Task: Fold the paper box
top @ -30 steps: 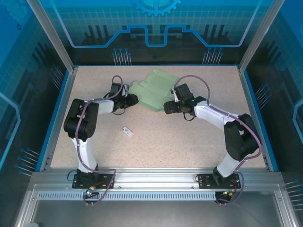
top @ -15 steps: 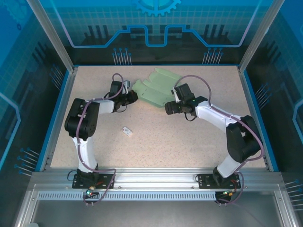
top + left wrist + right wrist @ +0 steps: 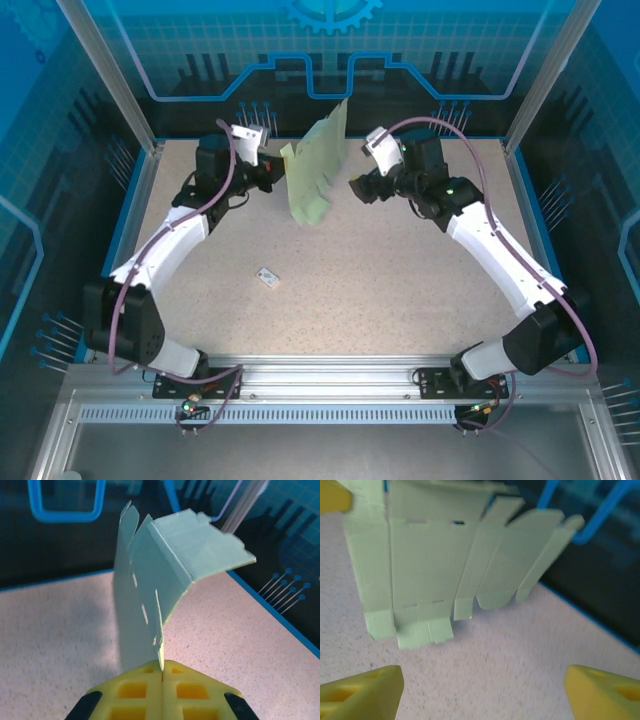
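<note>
The left gripper (image 3: 161,672) is clamping the pale mint-green cardboard sheet (image 3: 318,170) aloft; the right gripper (image 3: 357,187), jaws apart, should be approaching a crease squarely.

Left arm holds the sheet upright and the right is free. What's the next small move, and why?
Probably ease the right gripper forward to the paper box's nearest free edge and close on it. The left gripper is clamped on one edge, so the unfolded sheet is held by a single grip. The right jaws stand open, facing it across a gap.
</note>
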{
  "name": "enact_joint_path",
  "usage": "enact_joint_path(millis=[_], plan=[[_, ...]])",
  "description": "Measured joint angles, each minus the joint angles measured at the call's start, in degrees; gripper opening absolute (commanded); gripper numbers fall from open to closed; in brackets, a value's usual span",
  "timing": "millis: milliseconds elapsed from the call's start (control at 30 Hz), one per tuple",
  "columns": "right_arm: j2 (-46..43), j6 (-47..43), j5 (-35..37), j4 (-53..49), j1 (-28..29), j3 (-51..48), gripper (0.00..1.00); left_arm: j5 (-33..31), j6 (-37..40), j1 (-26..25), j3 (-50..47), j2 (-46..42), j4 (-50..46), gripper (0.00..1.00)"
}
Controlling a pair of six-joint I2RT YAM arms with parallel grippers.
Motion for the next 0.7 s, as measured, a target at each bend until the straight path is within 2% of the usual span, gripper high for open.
enact_joint_path(millis=[167,300,467,700], plan=[[0.13,-10.47,-4.50,-3.08,1.25,6.93,0.85,-0.07,10.69,-2.34,7.41,-2.54,-12.00,0.00],[0.20,-19.06,-6.32,-4.96,3.30,8.81,0.85,-0.33,17.49,-5.14,11.87,-3.15,-20.57,0.00],[0.63,-28.65,-5.05,-5.11,6.32,7.69,0.85,-0.74,23.28,-7.96,14.91,-3.67,-28.30,0.00],[0.48,-36.06,-1.14,-5.33,6.51,6.99,0.84,-2.80,28.28,-10.49,16.15,-3.69,-34.12,0.00]])
